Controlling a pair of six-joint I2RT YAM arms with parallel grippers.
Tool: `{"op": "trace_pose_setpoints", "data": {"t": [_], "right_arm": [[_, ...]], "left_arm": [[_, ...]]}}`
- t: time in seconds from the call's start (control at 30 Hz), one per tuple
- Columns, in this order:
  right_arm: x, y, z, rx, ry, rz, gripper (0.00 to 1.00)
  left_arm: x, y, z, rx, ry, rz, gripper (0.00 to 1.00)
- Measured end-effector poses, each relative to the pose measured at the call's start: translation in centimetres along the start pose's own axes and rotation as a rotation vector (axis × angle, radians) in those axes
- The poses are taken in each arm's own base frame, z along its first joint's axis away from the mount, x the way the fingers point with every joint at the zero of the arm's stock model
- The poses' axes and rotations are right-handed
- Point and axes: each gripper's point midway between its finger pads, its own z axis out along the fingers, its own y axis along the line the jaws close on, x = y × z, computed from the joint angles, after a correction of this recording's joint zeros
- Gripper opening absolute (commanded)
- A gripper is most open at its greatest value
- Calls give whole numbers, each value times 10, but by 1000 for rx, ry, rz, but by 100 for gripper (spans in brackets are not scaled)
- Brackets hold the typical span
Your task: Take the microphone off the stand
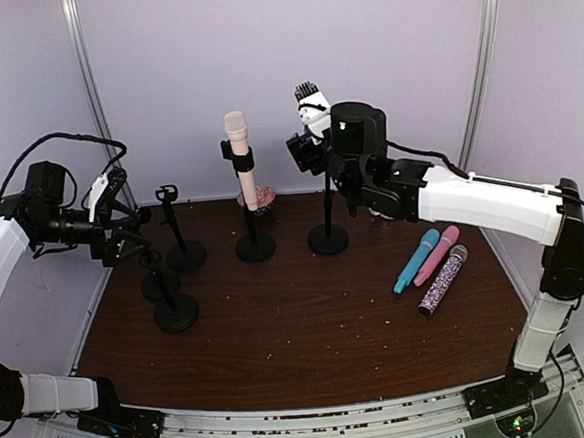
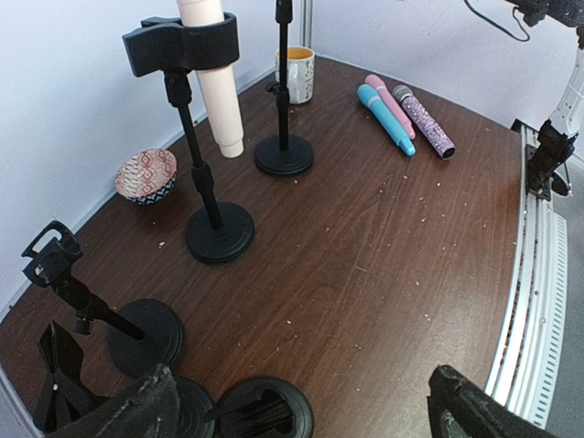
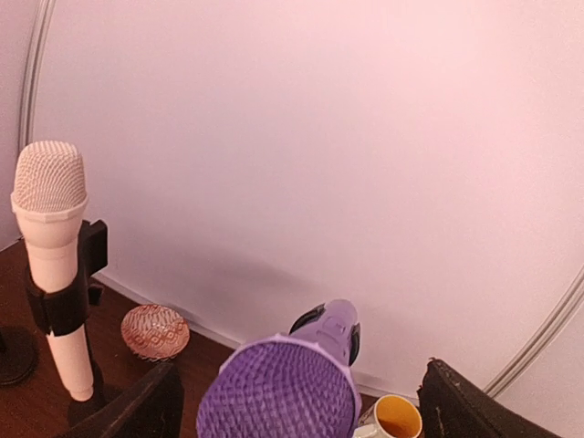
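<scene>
A lilac microphone (image 3: 278, 397) stands clipped in a black stand (image 1: 327, 206) at the back right of the table; it is hidden behind my right gripper in the top view. My right gripper (image 3: 301, 412) is open, one finger on each side of the microphone's mesh head without touching it, and it hides the head in the top view (image 1: 305, 148). A cream microphone (image 1: 238, 148) is clipped in a second stand at the back centre. My left gripper (image 2: 301, 415) is open and empty, well above the empty stand bases at the left (image 1: 122, 226).
Several empty black stands (image 1: 175, 307) cluster at the left. A blue microphone (image 1: 416, 260), a pink one (image 1: 437, 254) and a glittery one (image 1: 444, 280) lie at the right. A patterned bowl (image 2: 146, 173) and a mug (image 2: 295, 73) sit by the back wall.
</scene>
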Motion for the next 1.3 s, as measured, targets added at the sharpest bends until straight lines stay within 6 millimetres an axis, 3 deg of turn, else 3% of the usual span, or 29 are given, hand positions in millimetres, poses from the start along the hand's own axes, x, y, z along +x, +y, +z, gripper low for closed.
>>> {"op": "trace_pose_setpoints", "data": {"t": [0.13, 0.27, 0.5, 0.87, 1.07, 1.3], "right_arm": [[-8, -4, 12, 83, 7, -41, 80], [-1, -8, 14, 129, 39, -80, 70], [17, -9, 12, 165, 74, -109, 34], [12, -10, -9, 11, 38, -84, 0], [-2, -10, -35, -114, -4, -43, 0], [-15, 7, -77, -266, -63, -3, 0]], "left_arm": [[-6, -2, -2, 7, -15, -3, 98], [-8, -3, -2, 17, -27, -5, 97], [-16, -5, -4, 35, -49, -9, 95], [-31, -7, -2, 63, -108, -43, 89], [-43, -20, 14, 114, -113, -38, 90], [-49, -47, 54, 200, -71, -34, 94]]}}
